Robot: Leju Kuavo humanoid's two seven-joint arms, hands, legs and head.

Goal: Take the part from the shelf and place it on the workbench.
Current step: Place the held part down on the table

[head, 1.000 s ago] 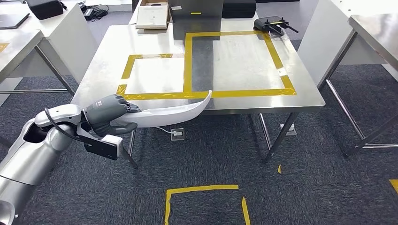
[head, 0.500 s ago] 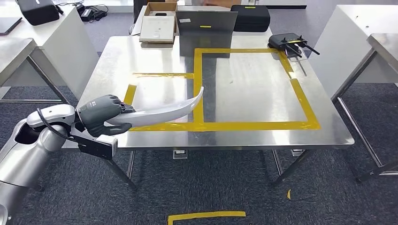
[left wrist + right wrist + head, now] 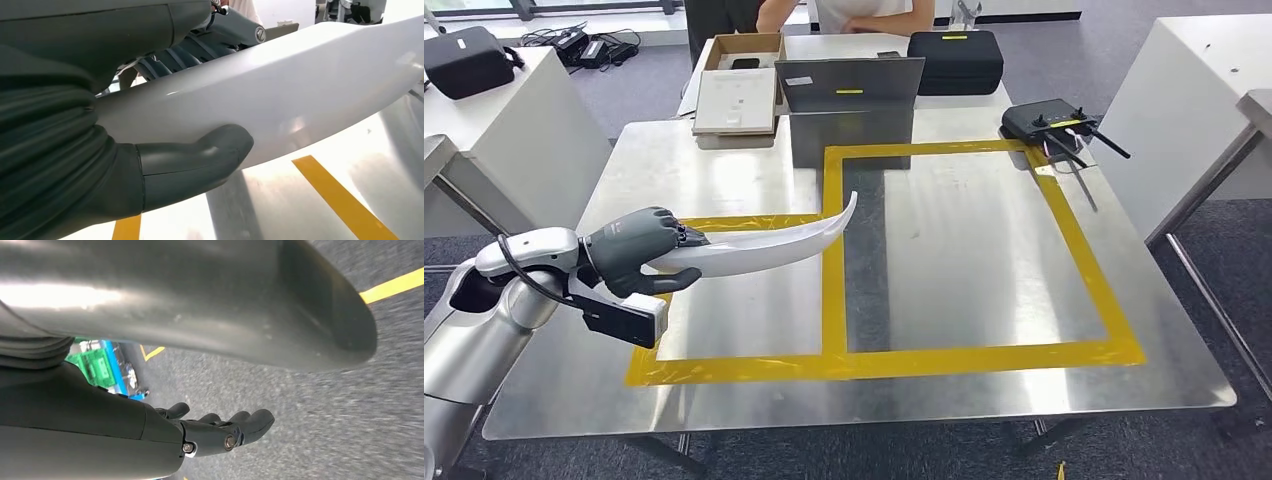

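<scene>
View now closer over workbench [image 3: 724, 170], left hand [image 3: 632, 250] grips part [image 3: 764, 245]

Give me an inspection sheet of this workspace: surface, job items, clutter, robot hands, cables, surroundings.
Surface: steel workbench marked with yellow tape rectangles.
Job's things: white curved part, held above the workbench, not set down.
Clutter: grey upright panel, black case, cardboard box, black device with antennas.
Robot hands: left robot hand grips the part's thick end; right robot hand hangs over the floor, fingers apart, holding nothing.
Cables: black cable along the left wrist.
Surroundings: person behind the workbench; grey carpet; neighbouring tables.
</scene>
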